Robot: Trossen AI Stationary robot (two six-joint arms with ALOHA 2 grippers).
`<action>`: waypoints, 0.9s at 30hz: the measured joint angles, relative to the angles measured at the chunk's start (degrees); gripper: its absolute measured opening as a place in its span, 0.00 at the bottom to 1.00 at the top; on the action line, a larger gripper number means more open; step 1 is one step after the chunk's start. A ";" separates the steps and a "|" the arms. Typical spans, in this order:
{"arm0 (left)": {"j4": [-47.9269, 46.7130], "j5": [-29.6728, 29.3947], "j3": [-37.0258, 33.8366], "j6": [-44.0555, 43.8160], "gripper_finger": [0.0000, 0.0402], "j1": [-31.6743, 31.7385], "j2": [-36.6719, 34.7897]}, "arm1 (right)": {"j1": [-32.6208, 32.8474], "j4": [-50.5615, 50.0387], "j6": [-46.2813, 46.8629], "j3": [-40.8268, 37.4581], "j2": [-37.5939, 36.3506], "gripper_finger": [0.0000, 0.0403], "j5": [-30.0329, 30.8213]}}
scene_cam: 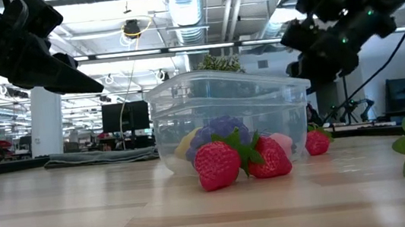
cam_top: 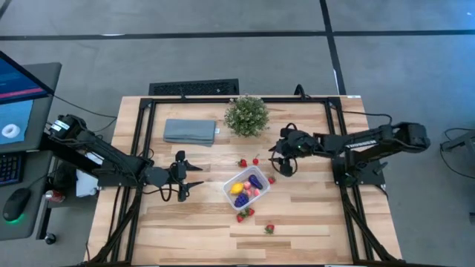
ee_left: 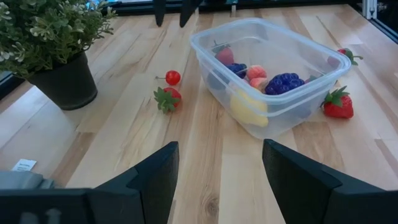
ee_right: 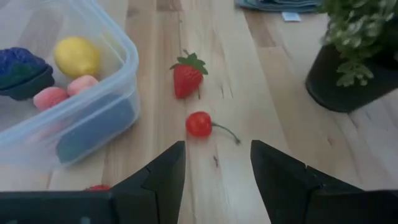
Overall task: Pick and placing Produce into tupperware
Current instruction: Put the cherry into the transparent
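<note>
The right gripper (ee_right: 214, 177), jaws apart and empty, hovers nearest the cherry (ee_right: 199, 124) lying loose on the table just beside the tupperware (ee_right: 118, 87), straight ahead between its fingers, stem pointing away from the box

Right claw (ee_right: 214, 180): two dark fingers parted, empty, over the wooden tabletop (ee_right: 249, 81). Cherry (ee_right: 199, 124), red with thin stem: directly ahead of the gap between the fingers. Strawberry (ee_right: 186, 76): farther ahead, beyond the cherry. Tupperware (ee_right: 93, 118), clear: off to one side, holding a yellow piece (ee_right: 76, 56), a purple piece (ee_right: 22, 70) and two pink pieces (ee_right: 65, 91). Potted plant (ee_right: 357, 56): opposite side. Grey-blue cloth (ee_right: 280, 5): farthest ahead, partly seen.
</note>
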 joint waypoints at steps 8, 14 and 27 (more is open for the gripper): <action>-0.21 0.00 0.00 -0.02 0.56 0.00 0.00 | -3.00 9.12 -2.37 -0.04 9.44 0.50 -7.99; -0.28 0.00 0.00 -0.02 0.56 0.02 0.02 | -3.02 16.36 -3.02 -0.06 16.79 0.50 -10.28; -0.22 0.00 0.00 -0.07 0.56 0.01 0.01 | -4.11 24.18 -3.15 1.75 26.17 0.50 -13.11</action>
